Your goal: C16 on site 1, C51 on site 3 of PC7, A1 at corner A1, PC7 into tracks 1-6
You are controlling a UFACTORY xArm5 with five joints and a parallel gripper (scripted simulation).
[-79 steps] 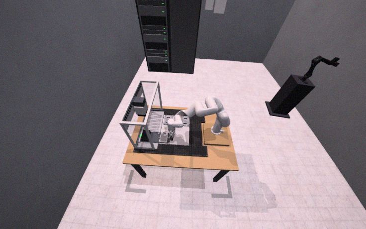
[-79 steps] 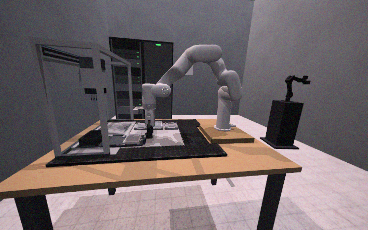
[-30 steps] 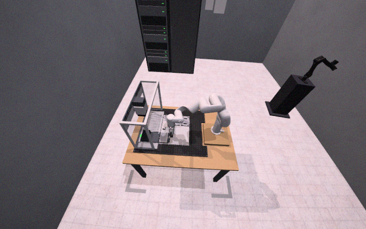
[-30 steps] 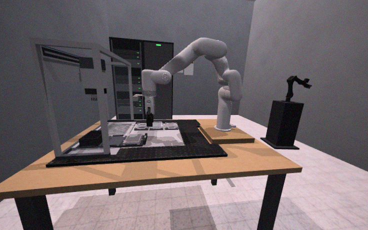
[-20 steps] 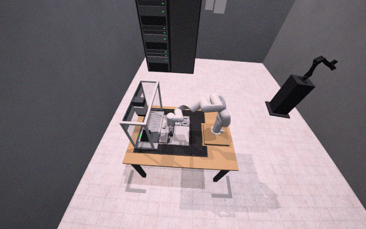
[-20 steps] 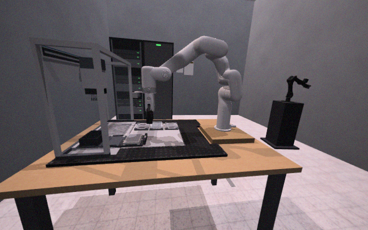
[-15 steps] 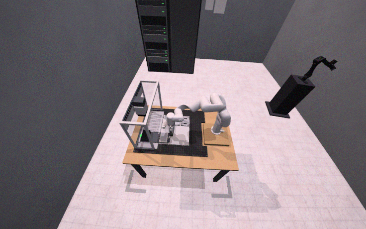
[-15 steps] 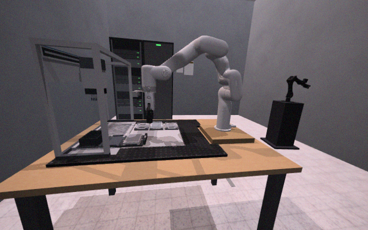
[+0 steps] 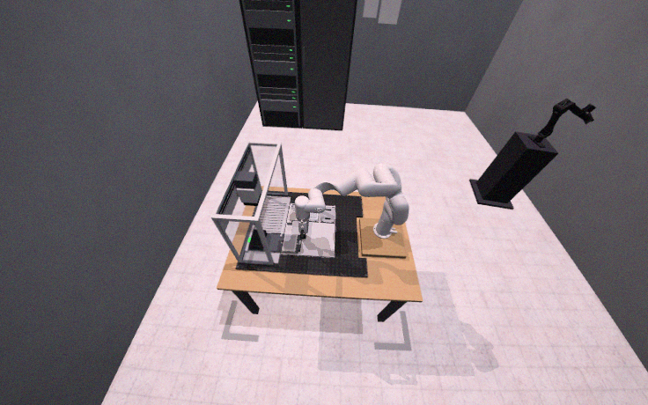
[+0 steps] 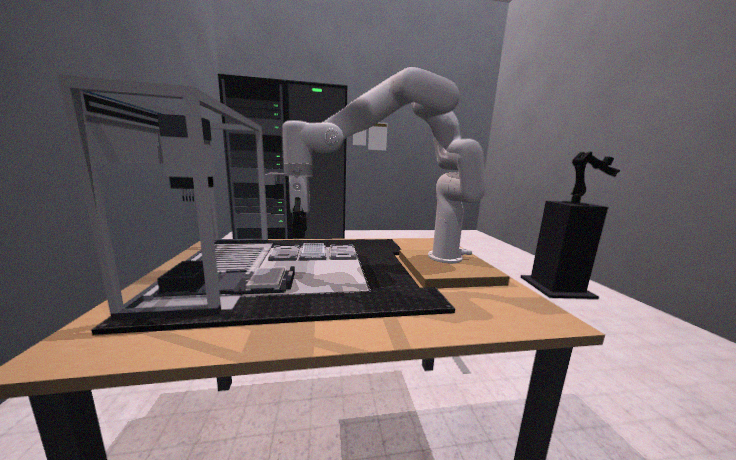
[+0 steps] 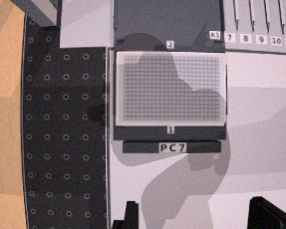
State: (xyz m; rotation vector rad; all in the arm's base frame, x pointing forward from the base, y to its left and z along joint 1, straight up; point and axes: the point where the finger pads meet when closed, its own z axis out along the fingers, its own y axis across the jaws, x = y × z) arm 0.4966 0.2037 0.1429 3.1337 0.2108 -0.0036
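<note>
In the wrist view the carrier PC7 lies left of track numbers 7 to 11. Its far end reaches past the numbered line toward the rails. C16, a pale 384-well plate, sits flat on site 1 next to the handle. Site 2 is bare and dark, and site 3 is out of view past the top edge. My gripper is open and empty, high above the apron on the handle side of the carrier. C15 rests in the middle nest. I cannot make out C51.
The instrument's grey frame stands over the rails. A small green light shows inside it behind the carrier. A black perforated mat surrounds the apron. The arm's base stands on a raised board.
</note>
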